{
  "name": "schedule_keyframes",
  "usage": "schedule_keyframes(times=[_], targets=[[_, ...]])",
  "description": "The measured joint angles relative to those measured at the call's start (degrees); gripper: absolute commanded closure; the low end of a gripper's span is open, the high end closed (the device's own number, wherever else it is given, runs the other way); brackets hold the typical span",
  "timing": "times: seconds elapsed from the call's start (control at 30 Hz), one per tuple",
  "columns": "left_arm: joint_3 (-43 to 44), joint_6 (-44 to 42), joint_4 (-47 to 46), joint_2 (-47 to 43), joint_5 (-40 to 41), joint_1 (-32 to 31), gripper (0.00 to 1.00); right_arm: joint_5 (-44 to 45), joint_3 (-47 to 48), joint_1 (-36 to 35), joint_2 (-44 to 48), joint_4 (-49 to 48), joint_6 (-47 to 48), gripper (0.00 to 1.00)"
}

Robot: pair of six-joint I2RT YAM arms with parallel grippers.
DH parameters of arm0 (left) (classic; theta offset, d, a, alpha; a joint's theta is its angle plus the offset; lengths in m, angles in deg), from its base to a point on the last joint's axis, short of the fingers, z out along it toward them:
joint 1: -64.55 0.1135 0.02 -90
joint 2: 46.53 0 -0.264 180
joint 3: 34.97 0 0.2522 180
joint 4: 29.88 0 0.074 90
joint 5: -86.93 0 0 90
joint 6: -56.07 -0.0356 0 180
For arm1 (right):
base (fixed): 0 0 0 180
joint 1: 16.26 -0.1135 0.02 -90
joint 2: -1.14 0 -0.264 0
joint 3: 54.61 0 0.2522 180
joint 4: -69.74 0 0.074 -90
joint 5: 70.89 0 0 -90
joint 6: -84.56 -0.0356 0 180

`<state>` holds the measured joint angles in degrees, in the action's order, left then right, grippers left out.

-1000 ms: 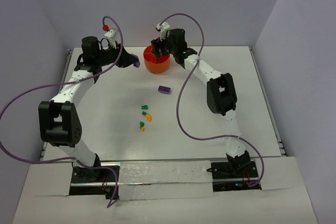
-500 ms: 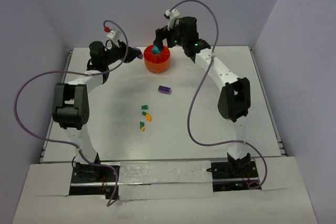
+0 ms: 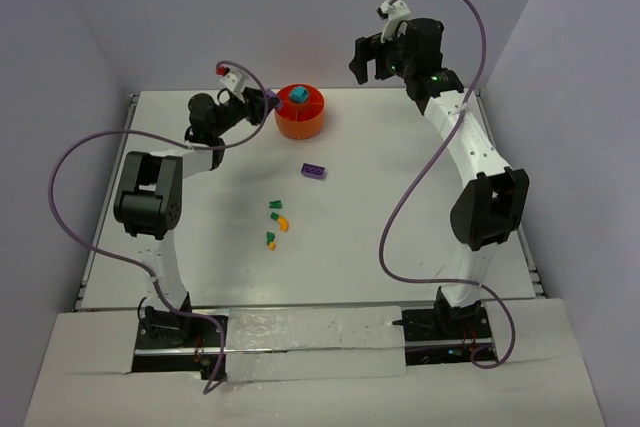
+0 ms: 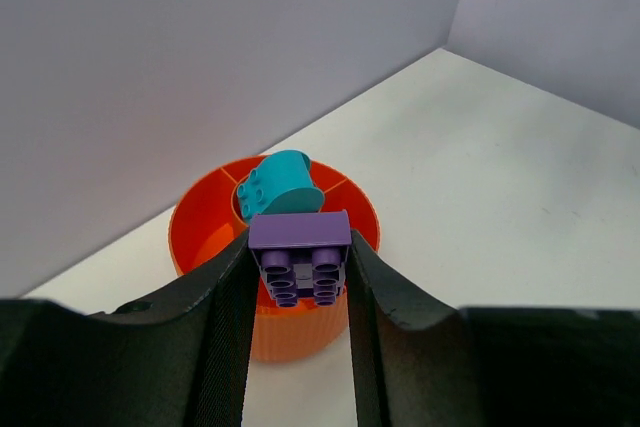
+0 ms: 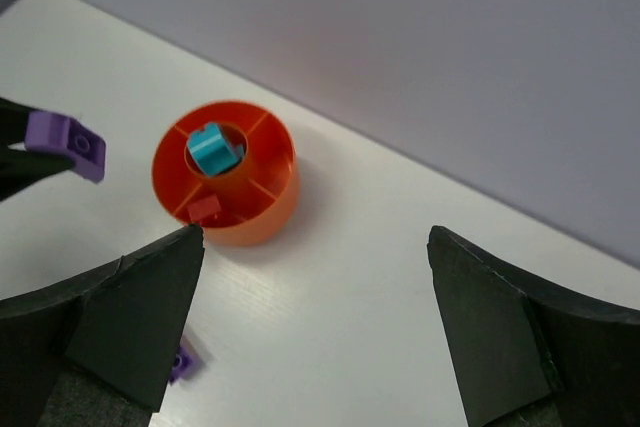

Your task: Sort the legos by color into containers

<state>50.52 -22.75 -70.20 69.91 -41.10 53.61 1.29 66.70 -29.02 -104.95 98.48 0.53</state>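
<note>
Lego (image 4: 299, 247) — purple, pinched by flat side walls in left claw (image 4: 298, 269), orange tub (image 4: 200, 237) just ahead and below. Likely light, rigid, slick — squeeze flats, not studs. Right claw (image 5: 312, 277) spread, empty.

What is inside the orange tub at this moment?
A teal brick sits in the central ring of the orange tub, and a small reddish piece lies in one outer compartment. The floors of the other compartments are partly hidden by the walls.
</note>
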Motion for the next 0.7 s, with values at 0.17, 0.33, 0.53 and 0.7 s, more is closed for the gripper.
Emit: schedule_keyframes(times=[0.17,0.33,0.53,0.7], targets=[[-0.1,-4.4,-2.2,2.2,0.8,-1.1,0.91,0.0,-1.8,-0.1,0.0,3.1,0.4,0.00],[-0.1,-6.7,-3.0,5.6,1.2,-1.0,0.89,0.0,-1.8,-0.2,0.0,3.4,0.7,0.00],[1.3,-7.4,-3.5,9.2,1.4,-1.0,0.89,-0.1,-2.3,-0.2,0.0,3.6,1.3,0.00],[2.8,-7.3,-3.7,9.9,1.4,-1.1,0.91,-0.2,-3.2,-0.2,0.0,3.9,1.6,0.00]])
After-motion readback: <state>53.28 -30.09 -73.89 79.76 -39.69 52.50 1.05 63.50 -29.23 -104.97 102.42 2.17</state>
